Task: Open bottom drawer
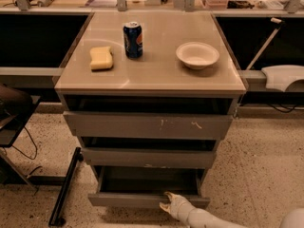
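While the bottom drawer stands pulled partway out at the foot of the cabinet, its plain grey front juts forward of the two fronts above and its dark, shallow box shows open behind it. Right of the panel's middle, the gripper sits against the panel's upper edge, touching it. It is parted at that edge. The pale arm runs from the gripper down to the lower right corner of the view.

Above the bottom drawer, the middle drawer sits slightly out. Over that, the top drawer, the widest, carries white scratch marks right of centre on its front, with a dark gap under the cabinet top.

On the beige, glossy top, a yellow sponge lies at the left. A blue soda can stands upright just right of it and a little further back. A white bowl rests towards the right side, well apart from the can.

On the speckled floor, a dark piece of furniture stands at the left edge with a thin cable hanging beside it. A black bar lies slanted near the cabinet's lower left corner. Along the back runs a long bench with dark openings beneath it. At the far right, a white rounded casing rests on a grey ledge.
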